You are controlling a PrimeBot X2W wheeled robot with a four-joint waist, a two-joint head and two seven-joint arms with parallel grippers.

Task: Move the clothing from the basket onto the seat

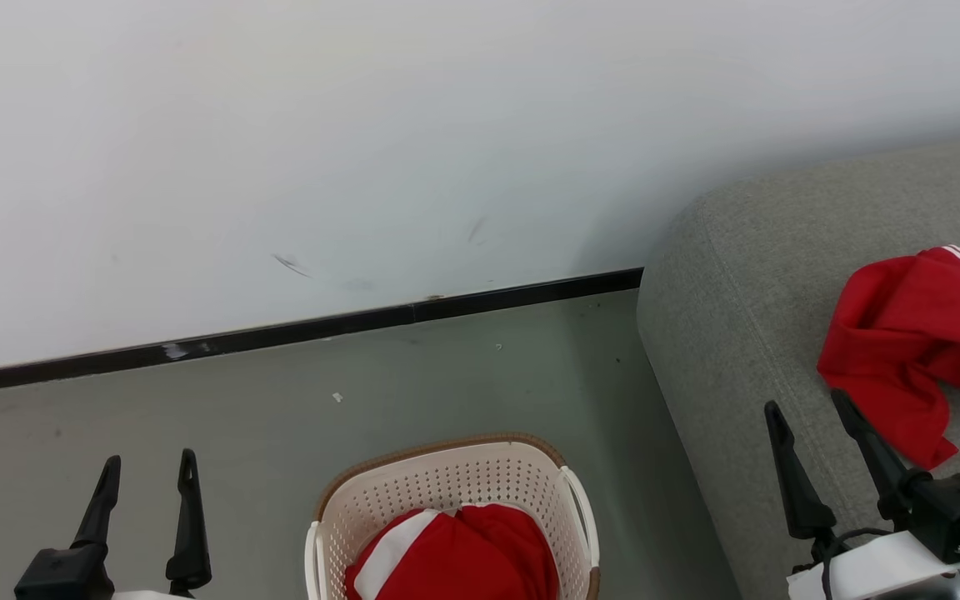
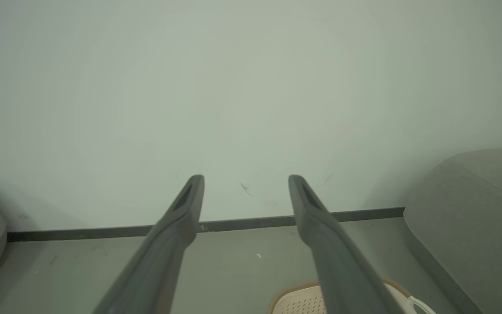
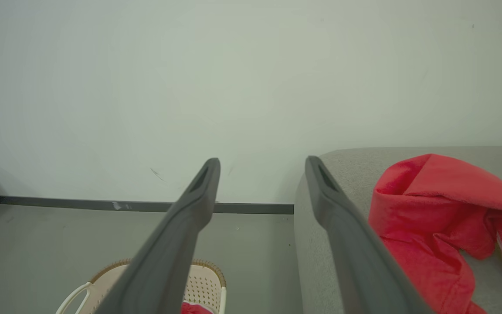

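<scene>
Red garment (image 1: 905, 350) lying on sofa (image 1: 722, 333), 3 o'clock | second garment (image 1: 455, 554) waiting in basket (image 1: 447, 483), 6 o'clock | your left claw (image 1: 151, 457), right claw (image 1: 805, 400) gaping empty

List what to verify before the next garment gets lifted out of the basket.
1. Left gripper free: jaws apart, nothing held. Ok.
2. Right gripper free: jaws apart, nothing held. Ok.
3. Basket upright on the floor, beside the seat. Ok.
4. Clothing to pick: a red and white garment lies inside the basket. Ok.
5. Room on the seat: one red garment lies there, with bare grey fabric beside it. Ok.
6. More clothing under the top piece in the basket: cannot tell.
</scene>
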